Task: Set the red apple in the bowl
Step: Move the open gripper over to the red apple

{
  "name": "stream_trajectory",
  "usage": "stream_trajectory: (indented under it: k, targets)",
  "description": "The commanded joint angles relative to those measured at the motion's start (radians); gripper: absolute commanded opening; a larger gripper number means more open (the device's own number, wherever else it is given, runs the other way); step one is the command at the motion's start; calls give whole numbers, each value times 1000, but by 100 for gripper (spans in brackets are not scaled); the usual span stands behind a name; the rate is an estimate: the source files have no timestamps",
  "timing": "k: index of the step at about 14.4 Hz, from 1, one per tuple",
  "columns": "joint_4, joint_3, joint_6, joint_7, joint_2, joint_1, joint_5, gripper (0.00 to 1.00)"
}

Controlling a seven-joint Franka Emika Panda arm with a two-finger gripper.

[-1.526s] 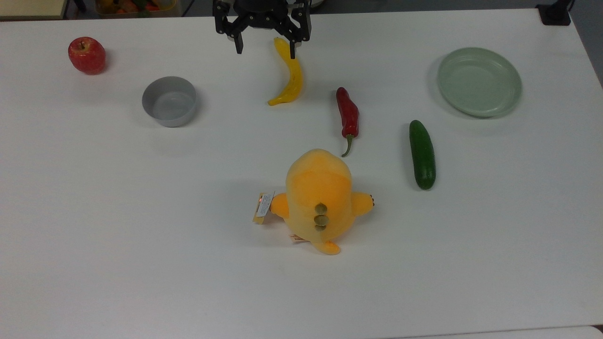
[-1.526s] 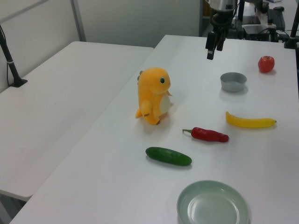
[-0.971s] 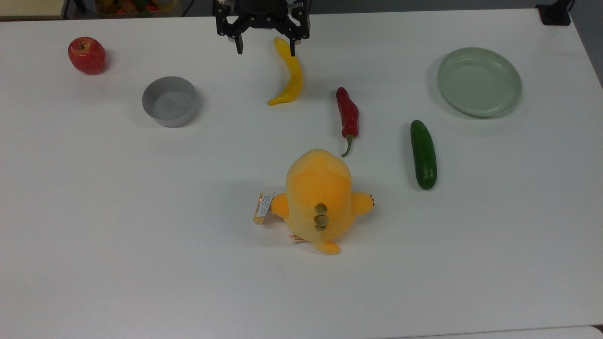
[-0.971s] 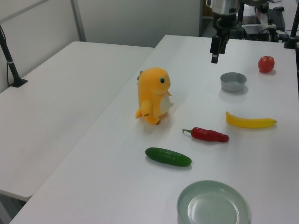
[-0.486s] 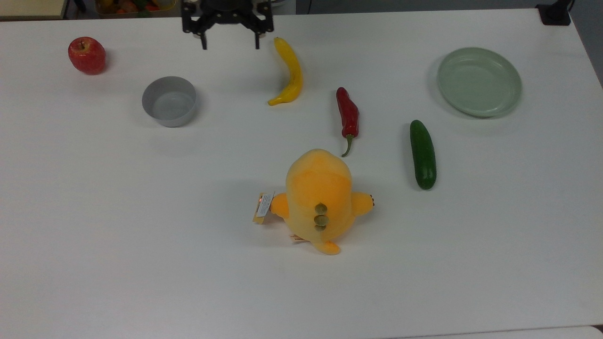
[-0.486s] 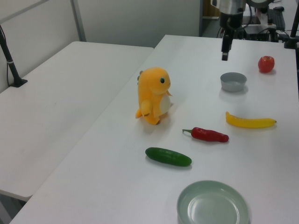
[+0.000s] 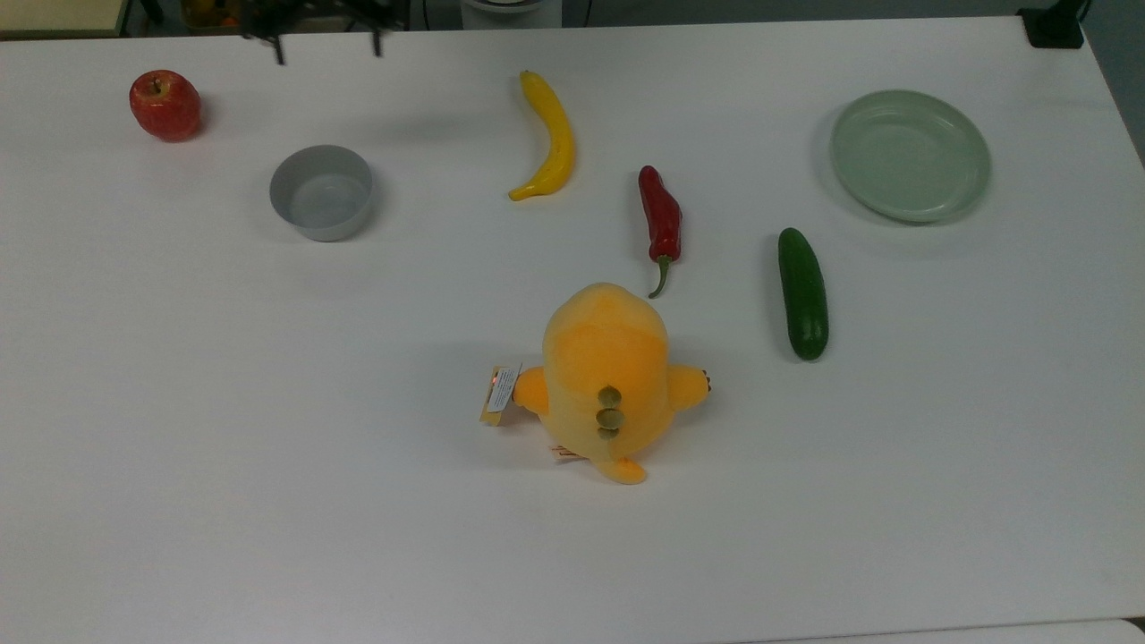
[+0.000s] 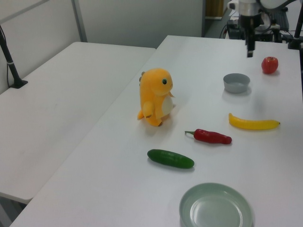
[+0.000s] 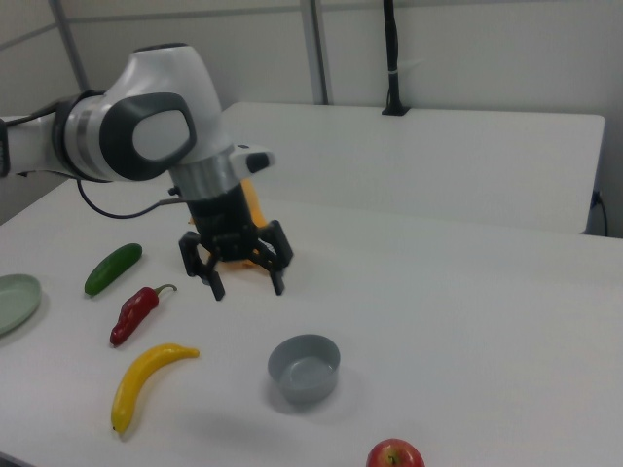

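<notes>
0 steps look finished. Top view: the red apple [image 7: 165, 105] sits on the table [image 7: 268, 447], up and to the top view's left of the bowl [image 7: 321, 191], well apart from it, and the bowl is empty. Left view: apple just beyond the bowl. Right view: the claw [image 9: 246, 286] hangs off to the side of the bowl, spread wide, holding nothing; approach, grasp and carry all remain.

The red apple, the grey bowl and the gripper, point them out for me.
red apple [image 7: 165, 106], top view, middle of its skin.
grey bowl [image 7: 322, 192], top view, bare inner floor.
gripper [image 9: 246, 285], right view, midway between its open jaws.
</notes>
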Motion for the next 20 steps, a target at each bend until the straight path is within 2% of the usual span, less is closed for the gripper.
stream_trajectory:
  k: [1,5,10,14,20]
  targets:
    - [-60,-82,34,-302,-69,-68,-26,100]
    - [-106,-179,144,-580,-68,-133,-28,100]
    - [-120,-262,236,-878,-40,-181,-55,100]
    - [-126,-271,333,-906,64,-199,-109,100]
    - [-124,-271,408,-909,167,-222,-120,100]
